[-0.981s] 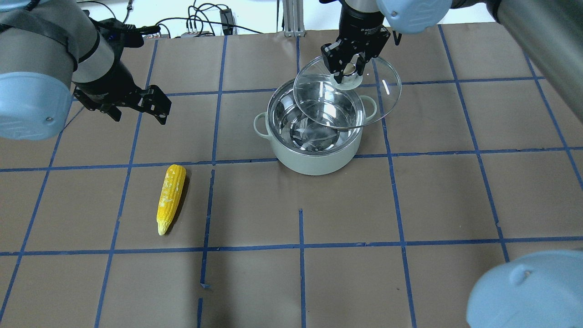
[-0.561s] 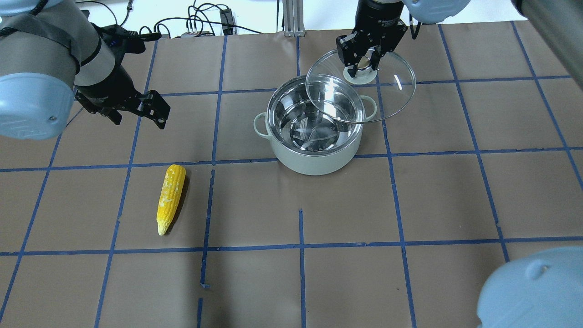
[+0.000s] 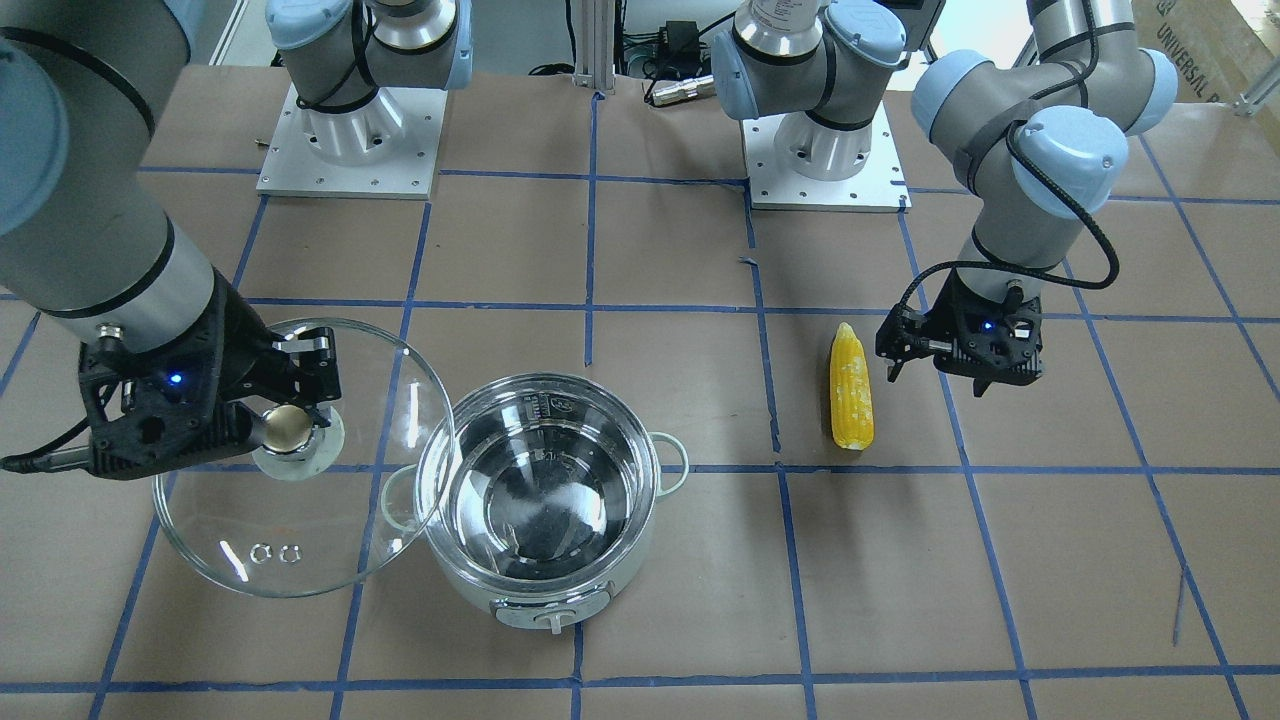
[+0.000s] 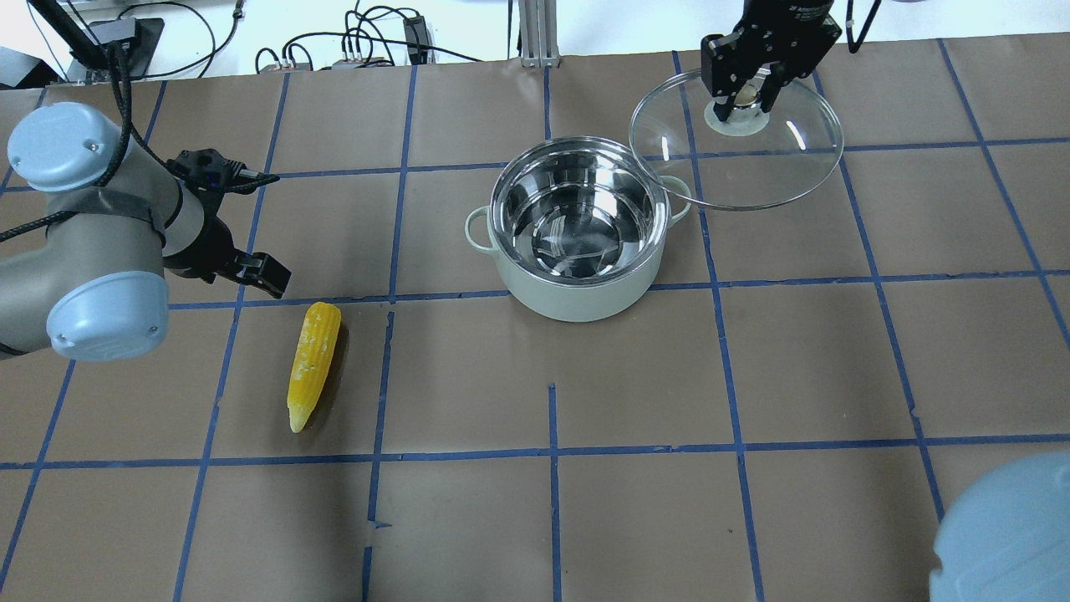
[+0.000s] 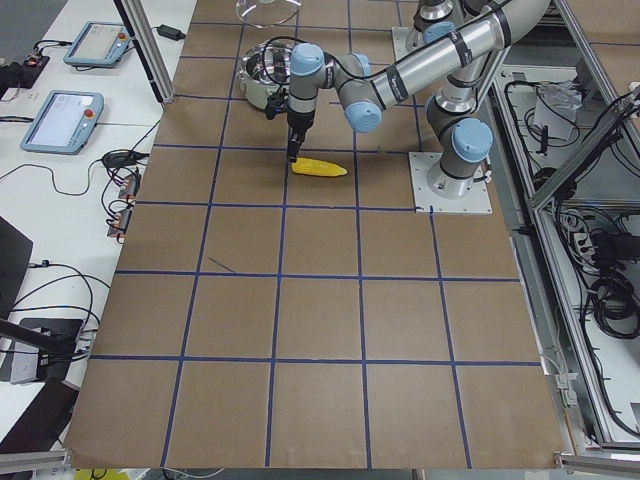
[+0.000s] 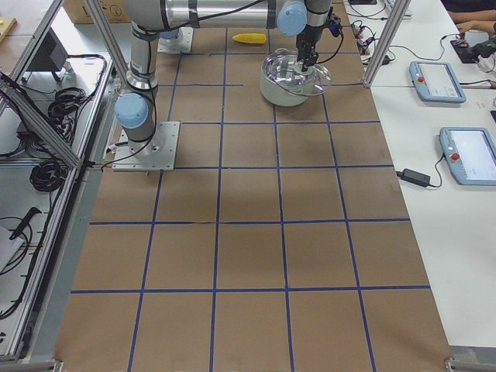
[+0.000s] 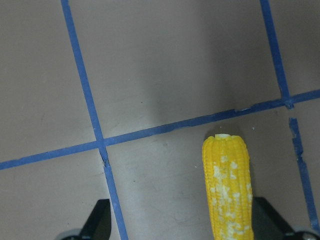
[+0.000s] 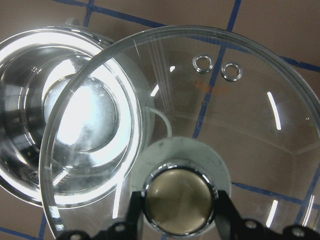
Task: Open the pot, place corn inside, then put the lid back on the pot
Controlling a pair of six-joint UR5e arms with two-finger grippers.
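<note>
The mint-green pot (image 4: 577,297) stands open, its steel inside bare (image 3: 545,500). My right gripper (image 4: 748,94) is shut on the brass knob (image 8: 178,200) of the glass lid (image 4: 752,171). It holds the lid in the air, tilted, beside the pot on my right and a little further out, its edge over the pot's right handle (image 3: 300,530). The yellow corn (image 4: 313,364) lies on the table to my left. My left gripper (image 4: 261,276) is open well above the corn's blunt end (image 7: 227,190), which sits between the fingertips (image 7: 100,220), nearer the right one.
Brown paper with blue tape grid lines (image 4: 552,451) covers the table. Cables and a metal post (image 4: 535,33) lie beyond its far edge. The arm bases (image 3: 350,130) stand on the robot's side.
My right gripper has carried the lid rightward and further out, off the pot's opening. My left gripper has moved down toward the corn's blunt end.
</note>
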